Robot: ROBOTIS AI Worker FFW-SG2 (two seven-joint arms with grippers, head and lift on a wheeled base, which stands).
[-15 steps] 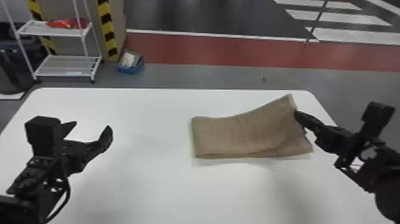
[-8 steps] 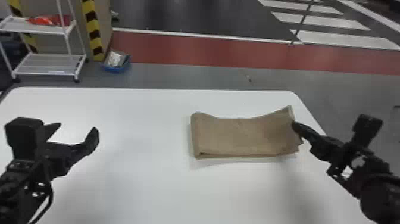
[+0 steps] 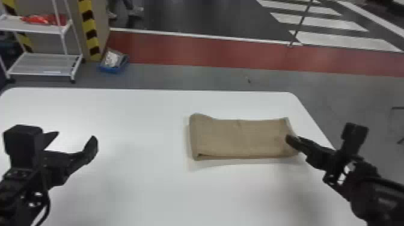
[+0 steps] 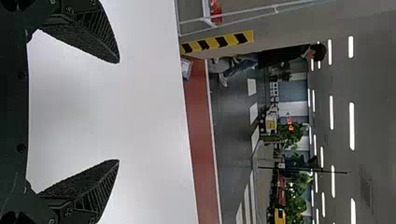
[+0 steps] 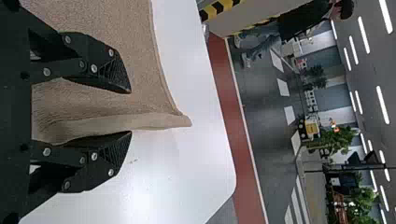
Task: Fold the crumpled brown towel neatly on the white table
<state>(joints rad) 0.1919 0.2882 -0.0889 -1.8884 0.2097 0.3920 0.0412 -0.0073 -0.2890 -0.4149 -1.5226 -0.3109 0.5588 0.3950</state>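
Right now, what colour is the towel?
The towel is plain brown, a light tan shade; the head view shows it best.

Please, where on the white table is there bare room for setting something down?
Bare table lies between the left gripper and the brown towel, and in front of the towel. Crowded: the towel's right end, where the right gripper is.

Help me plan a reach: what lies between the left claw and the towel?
In the head view, bare white table separates the left claw and towel.
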